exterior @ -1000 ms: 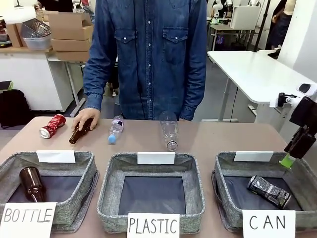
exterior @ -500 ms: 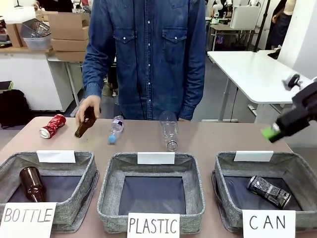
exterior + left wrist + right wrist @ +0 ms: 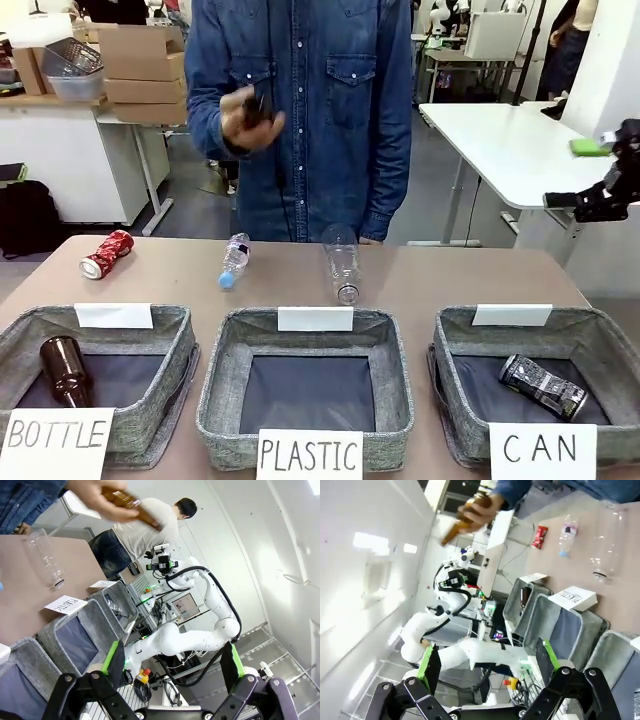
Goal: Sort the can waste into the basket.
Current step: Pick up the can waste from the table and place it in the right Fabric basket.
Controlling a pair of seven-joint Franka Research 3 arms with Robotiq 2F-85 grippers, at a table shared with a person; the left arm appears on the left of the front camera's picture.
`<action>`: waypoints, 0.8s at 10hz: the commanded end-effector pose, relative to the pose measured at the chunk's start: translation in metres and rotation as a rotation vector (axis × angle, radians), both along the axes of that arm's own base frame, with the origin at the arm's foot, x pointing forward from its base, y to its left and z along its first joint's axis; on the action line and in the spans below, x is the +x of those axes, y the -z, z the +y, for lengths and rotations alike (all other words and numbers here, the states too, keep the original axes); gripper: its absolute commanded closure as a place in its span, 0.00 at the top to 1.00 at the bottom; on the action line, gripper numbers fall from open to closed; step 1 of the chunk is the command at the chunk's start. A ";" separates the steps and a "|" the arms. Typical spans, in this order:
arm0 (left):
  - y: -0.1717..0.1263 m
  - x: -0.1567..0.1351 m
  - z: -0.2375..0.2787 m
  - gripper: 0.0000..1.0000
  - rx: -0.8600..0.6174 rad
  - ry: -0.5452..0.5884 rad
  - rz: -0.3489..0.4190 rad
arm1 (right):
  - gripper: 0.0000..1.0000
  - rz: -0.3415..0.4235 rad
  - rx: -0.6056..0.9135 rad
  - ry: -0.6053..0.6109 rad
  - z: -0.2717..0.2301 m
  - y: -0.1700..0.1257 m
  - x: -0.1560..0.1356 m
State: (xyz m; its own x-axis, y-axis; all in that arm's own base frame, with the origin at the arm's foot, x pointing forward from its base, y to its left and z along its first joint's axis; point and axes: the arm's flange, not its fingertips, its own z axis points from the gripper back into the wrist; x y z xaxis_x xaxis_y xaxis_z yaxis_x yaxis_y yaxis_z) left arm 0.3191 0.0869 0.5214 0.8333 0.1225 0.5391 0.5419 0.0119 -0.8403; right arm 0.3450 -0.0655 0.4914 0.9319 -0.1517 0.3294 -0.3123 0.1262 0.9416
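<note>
Dark can inside CAN basket; red can far left of it, beyond two plastic bottles. Person's hand clasping brown bottle; left gripper, right gripper spread.

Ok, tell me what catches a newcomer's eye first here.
A person's hand holds a brown bottle up at chest height, beyond the far edge of the table. At near right the CAN basket has a dark can in it, while a red can lies on the table at far left. The right claw hangs open, high at the right edge.
</note>
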 end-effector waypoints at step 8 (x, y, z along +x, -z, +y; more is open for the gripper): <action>-0.002 0.000 -0.001 1.00 -0.015 0.004 -0.023 | 1.00 -0.031 -0.171 -0.066 0.018 -0.010 -0.002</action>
State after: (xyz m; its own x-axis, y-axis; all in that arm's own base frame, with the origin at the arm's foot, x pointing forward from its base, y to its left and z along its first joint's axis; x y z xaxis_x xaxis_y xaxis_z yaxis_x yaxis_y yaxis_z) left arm 0.3190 0.0870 0.5214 0.8333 0.1226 0.5391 0.5419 0.0120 -0.8403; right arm 0.3442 -0.0459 0.5011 0.9319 -0.0495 0.3594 -0.3354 0.2604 0.9054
